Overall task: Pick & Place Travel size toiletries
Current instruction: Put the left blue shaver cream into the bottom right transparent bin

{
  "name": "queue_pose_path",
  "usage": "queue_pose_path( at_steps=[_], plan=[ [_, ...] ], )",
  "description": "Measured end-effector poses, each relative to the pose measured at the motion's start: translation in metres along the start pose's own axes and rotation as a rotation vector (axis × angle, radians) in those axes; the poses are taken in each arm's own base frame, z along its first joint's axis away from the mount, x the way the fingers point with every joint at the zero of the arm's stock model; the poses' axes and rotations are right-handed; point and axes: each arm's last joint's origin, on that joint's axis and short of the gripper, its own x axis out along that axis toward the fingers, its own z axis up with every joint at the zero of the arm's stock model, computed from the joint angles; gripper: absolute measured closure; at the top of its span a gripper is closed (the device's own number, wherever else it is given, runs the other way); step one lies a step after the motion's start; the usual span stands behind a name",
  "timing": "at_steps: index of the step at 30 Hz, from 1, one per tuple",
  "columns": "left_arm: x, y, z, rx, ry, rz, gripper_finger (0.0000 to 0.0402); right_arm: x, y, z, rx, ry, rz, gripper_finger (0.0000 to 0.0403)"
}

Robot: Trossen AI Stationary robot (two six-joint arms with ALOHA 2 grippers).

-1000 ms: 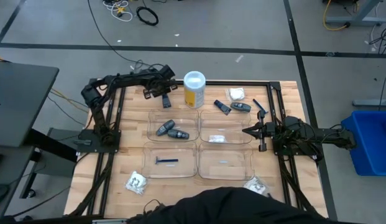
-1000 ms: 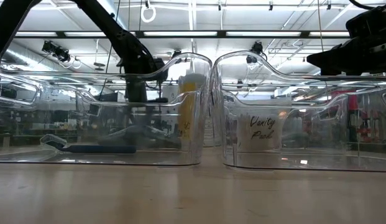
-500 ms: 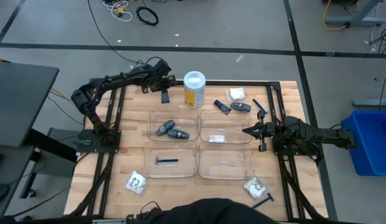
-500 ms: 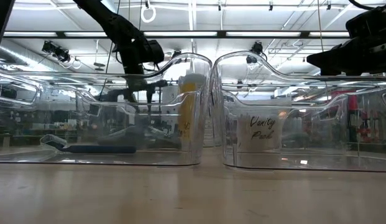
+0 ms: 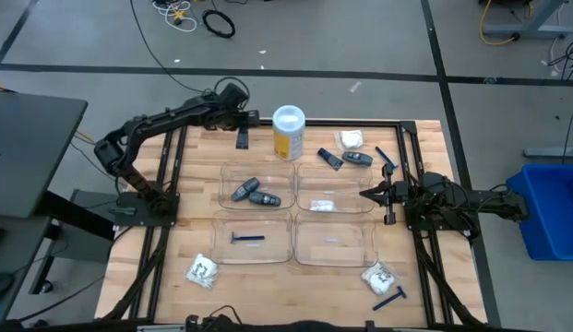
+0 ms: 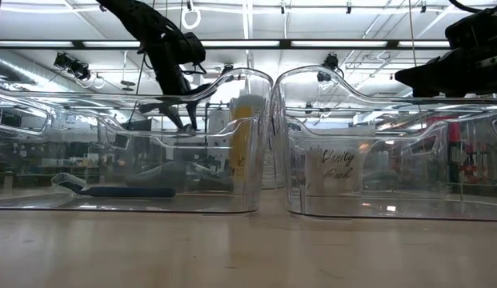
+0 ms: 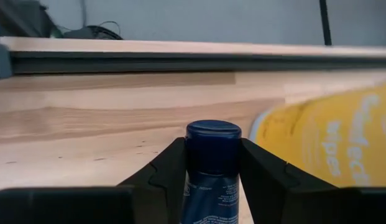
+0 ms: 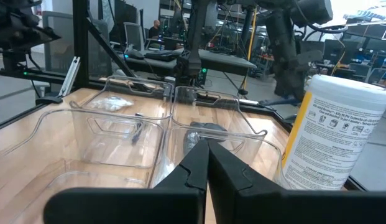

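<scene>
A dark blue tube (image 7: 211, 168) sits clamped between the left gripper's (image 5: 242, 129) two fingers, its round cap end held at the fingertips and its long axis running across the fingers rather than along them. In the high view the tube (image 5: 243, 139) shows as a dark sliver in the upper left of the frame, above the wooden table (image 5: 189, 212) near its far edge and just left of the yellow canister (image 5: 288, 134) with the white lid; the wrist view shows the canister (image 7: 329, 140) close on one side of the tube. The move ahead probably turns on this: the clear trays (image 5: 256, 186) lie below the held tube in the high view, toward the middle of the frame, so the left arm has to draw back toward the lower part of the picture while keeping clear of the canister beside it. The upper left tray already holds two grey sticks (image 5: 245, 189), the lower left one a blue razor (image 5: 246, 239). More toiletries lie loose at the upper right: another dark tube (image 5: 329, 159), a grey stick (image 5: 357, 159) and a white packet (image 5: 351, 140), with packets (image 5: 203, 270) at the lower corners. The right gripper (image 5: 365, 194) waits at the right edge of the trays with its fingers pressed together, holding nothing, and is well apart from the held tube.
</scene>
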Motion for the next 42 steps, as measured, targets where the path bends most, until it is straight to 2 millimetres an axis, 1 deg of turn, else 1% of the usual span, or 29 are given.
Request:
queue_pose_path(
  at_steps=[7,19,21,26,30,34,36,42],
  plan=[
    [-0.001,-0.007,-0.005,0.168,0.032,-0.064,0.0265,0.000,0.000,0.000,0.000,0.000,0.000,0.0390],
    [-0.005,-0.013,-0.008,0.299,0.047,-0.136,0.0265,0.000,0.000,0.000,0.000,0.000,-0.001,0.0390],
    [-0.013,-0.016,-0.006,0.320,0.025,-0.155,0.0266,0.000,0.000,0.000,0.000,0.000,0.000,0.0390],
    [-0.039,-0.018,-0.005,0.329,-0.038,-0.201,0.0268,0.000,0.000,0.000,0.000,0.000,0.000,0.0390],
    [-0.060,-0.019,-0.006,0.367,-0.090,-0.237,0.0265,0.000,0.000,0.000,0.000,0.000,0.000,0.0390],
    [-0.078,-0.021,-0.011,0.404,-0.136,-0.260,0.0268,0.000,0.000,0.000,0.000,0.000,0.000,0.0390],
    [-0.083,-0.023,-0.014,0.435,-0.149,-0.269,0.0268,0.000,0.000,0.000,0.000,0.000,0.000,0.0390],
    [-0.089,-0.035,-0.029,0.573,-0.146,-0.309,0.0265,0.000,0.000,0.000,0.000,0.000,0.000,0.0390]
  ],
)
